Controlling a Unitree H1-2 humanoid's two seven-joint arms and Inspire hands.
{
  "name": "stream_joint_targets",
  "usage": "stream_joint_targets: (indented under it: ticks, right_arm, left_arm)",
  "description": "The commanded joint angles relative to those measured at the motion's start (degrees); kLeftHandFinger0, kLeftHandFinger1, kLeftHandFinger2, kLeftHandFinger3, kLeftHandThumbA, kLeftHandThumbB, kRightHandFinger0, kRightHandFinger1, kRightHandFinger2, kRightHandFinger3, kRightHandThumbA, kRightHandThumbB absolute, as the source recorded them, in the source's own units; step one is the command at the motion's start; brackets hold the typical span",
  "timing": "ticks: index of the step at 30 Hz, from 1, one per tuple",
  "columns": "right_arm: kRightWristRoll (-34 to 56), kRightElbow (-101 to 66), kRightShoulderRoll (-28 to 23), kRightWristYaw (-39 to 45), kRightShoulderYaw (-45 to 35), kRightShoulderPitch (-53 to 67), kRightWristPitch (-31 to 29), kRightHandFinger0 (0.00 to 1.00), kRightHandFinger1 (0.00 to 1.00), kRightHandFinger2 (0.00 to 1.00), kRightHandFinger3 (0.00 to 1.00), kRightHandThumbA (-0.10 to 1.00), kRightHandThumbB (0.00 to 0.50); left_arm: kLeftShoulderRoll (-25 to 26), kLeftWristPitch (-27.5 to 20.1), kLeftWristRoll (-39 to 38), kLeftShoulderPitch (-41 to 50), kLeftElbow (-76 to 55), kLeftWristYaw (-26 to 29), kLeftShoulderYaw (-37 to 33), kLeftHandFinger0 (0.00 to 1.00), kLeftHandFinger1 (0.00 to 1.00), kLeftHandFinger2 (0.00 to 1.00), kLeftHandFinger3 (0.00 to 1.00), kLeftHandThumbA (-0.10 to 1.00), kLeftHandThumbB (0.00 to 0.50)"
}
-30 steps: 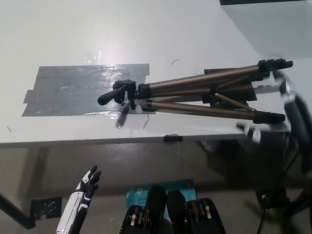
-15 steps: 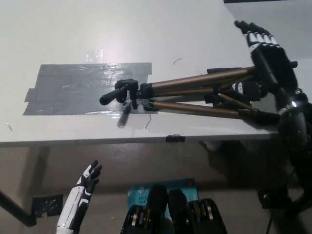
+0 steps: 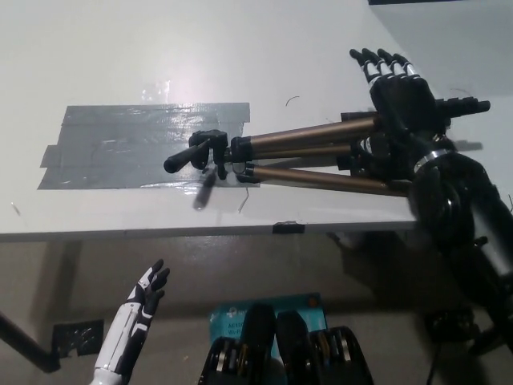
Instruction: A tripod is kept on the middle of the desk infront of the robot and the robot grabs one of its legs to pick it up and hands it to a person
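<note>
The black right hand (image 3: 398,88) is hovering wide open at 2 o'clock over the bronze metal tripod (image 3: 321,154) lying on the white bench (image 3: 120,48) — the white left hand (image 3: 144,297) is resting open at 7 o'clock.

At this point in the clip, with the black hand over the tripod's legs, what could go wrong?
1. The right hand is open above the folded tripod, fingers extended past the legs; closing there may miss a single leg.
2. The grasp point is near the feet, far from the heavier head, so the tripod may tip on lifting.
3. The lower leg lies near the desk edge and could be knocked off.
</note>
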Motion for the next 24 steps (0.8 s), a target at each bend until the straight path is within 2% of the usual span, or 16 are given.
stream_joint_targets:
  ticks: [1, 6, 8, 9, 10, 11, 12, 13, 14, 15, 16, 17, 18, 21, 22, 24]
  right_arm:
    - [-2.7, 3.5, -0.1, -6.3, 0.6, -4.9, -1.4, 1.0, 1.0, 1.0, 1.0, 1.0, 0.456]
    - [-2.5, 8.5, 0.1, -9.1, 1.2, -6.5, -2.9, 1.0, 1.0, 1.0, 1.0, 1.0, 0.45]
    - [-2.3, 11.8, 0.6, -16.9, 0.8, -6.8, -6.7, 1.0, 1.0, 1.0, 1.0, 0.83, 0.411]
    - [-2.4, 12.5, 0.8, -18.7, 0.7, -6.9, -7.5, 1.0, 1.0, 1.0, 1.0, 0.8, 0.409]
    - [-3.4, 15.2, 1.0, -25.6, 1.0, -7.5, -10.0, 1.0, 1.0, 1.0, 1.0, 0.67, 0.378]
    - [-4.5, 17.0, 1.1, -30.5, 1.6, -8.0, -11.4, 0.96, 0.9, 0.94, 1.0, 0.53, 0.34]
    - [-7.1, 19.8, 1.2, -38.5, 3.2, -9.1, -12.6, 0.34, 0.47, 0.6, 0.64, 0.04, 0.264]
    - [-7.9, 20.6, 1.2, -40.5, 3.8, -9.4, -12.9, 0.19, 0.39, 0.56, 0.57, -0.07, 0.253]
    - [-8.8, 21.7, 1.1, -42.5, 4.6, -9.7, -13.0, 0.03, 0.25, 0.47, 0.46, -0.1, 0.257]
    - [-9.2, 22.8, 1.2, -43.5, 5.2, -10.1, -12.8, 0.01, 0.13, 0.42, 0.41, -0.1, 0.261]
    - [-9.5, 24.2, 1.2, -44.5, 5.8, -10.7, -12.9, 0.0, 0.06, 0.43, 0.37, -0.1, 0.266]
    - [-9.7, 25.6, 1.1, -45.5, 6.4, -11.3, -13.1, 0.0, 0.07, 0.6, 0.41, -0.1, 0.268]
    - [-9.7, 27.2, 1.0, -46.2, 6.9, -12.1, -13.6, 0.0, 0.14, 0.76, 0.53, -0.1, 0.264]
    - [-9.2, 28.5, 0.8, -46.5, 7.2, -13.5, -14.4, 0.0, 0.28, 0.82, 0.85, -0.1, 0.202]
    - [-9.3, 29.2, 0.6, -47.2, 7.4, -14.0, -14.8, 0.0, 0.29, 0.83, 0.86, -0.1, 0.204]
    - [-9.0, 29.2, 0.5, -47.5, 7.5, -14.8, -15.5, 0.0, 0.27, 0.79, 0.7, -0.1, 0.228]
  left_arm:
    - [0.7, -0.5, 0.2, -0.3, -1.8, -0.6, 0.1, 1.0, 1.0, 1.0, 1.0, 1.0, 0.163]
    - [0.7, -0.5, 0.2, -0.2, -2.0, -0.7, 0.0, 1.0, 1.0, 1.0, 1.0, 1.0, 0.17]
    - [0.8, -0.4, 0.1, -0.1, -2.2, -0.8, 0.0, 1.0, 1.0, 1.0, 1.0, 1.0, 0.17]
    - [0.7, -0.4, 0.1, -0.1, -2.2, -0.8, 0.0, 1.0, 1.0, 1.0, 1.0, 1.0, 0.17]
    - [0.7, -0.3, 0.0, -0.2, -2.1, -0.8, 0.0, 1.0, 1.0, 1.0, 1.0, 1.0, 0.171]
    - [0.7, -0.4, 0.0, -0.2, -2.1, -0.8, 0.0, 1.0, 1.0, 1.0, 1.0, 1.0, 0.166]
    - [0.7, -0.6, 0.0, -0.3, -1.9, -0.7, 0.0, 1.0, 1.0, 1.0, 1.0, 1.0, 0.169]
    - [0.6, -0.6, -0.1, -0.3, -1.9, -0.7, 0.0, 1.0, 1.0, 1.0, 1.0, 1.0, 0.171]
    - [0.5, -0.5, -0.1, -0.2, -1.9, -0.7, 0.0, 1.0, 1.0, 1.0, 1.0, 1.0, 0.173]
    - [0.5, -0.5, 0.0, -0.2, -1.9, -0.6, 0.0, 1.0, 1.0, 1.0, 1.0, 1.0, 0.171]
    - [0.5, -0.5, -0.1, -0.2, -1.9, -0.7, 0.0, 1.0, 1.0, 1.0, 1.0, 1.0, 0.163]
    - [0.6, -0.5, 0.0, -0.2, -2.0, -0.7, -0.1, 1.0, 1.0, 1.0, 1.0, 1.0, 0.16]
    - [0.6, -0.5, 0.1, -0.2, -2.0, -0.8, -0.2, 1.0, 1.0, 1.0, 1.0, 1.0, 0.155]
    - [0.7, -0.7, 0.0, -0.6, -1.9, -0.6, 0.1, 1.0, 1.0, 1.0, 1.0, 1.0, 0.166]
    - [0.6, -0.8, 0.0, -0.8, -1.8, -0.6, 0.1, 1.0, 1.0, 1.0, 1.0, 1.0, 0.166]
    - [0.7, -0.7, 0.1, -1.4, -1.7, -0.5, 0.2, 1.0, 1.0, 1.0, 1.0, 1.0, 0.173]
